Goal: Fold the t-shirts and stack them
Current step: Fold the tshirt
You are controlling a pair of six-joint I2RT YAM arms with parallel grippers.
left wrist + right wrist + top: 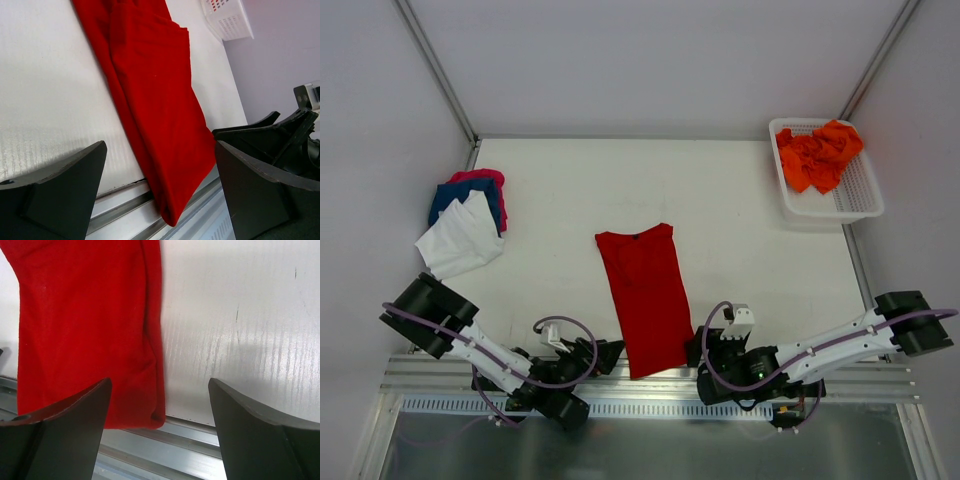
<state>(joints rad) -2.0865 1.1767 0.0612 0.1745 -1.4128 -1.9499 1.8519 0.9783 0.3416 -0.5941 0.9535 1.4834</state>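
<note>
From above, the folded red t-shirt [645,295] lies between left gripper [612,355] and right gripper [698,350]. Left wrist: jaws wide, empty, hem between them. Right wrist: likewise wide and empty, hem corner just inside one jaw; pinching one layer alone risks unfolding it.

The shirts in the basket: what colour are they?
The shirts in the basket are bright orange, clearest in the top external view.

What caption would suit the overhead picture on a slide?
Two arms, jaws open, flank a red t-shirt on the table; piled tees sit left, orange ones fill a basket right.
</note>
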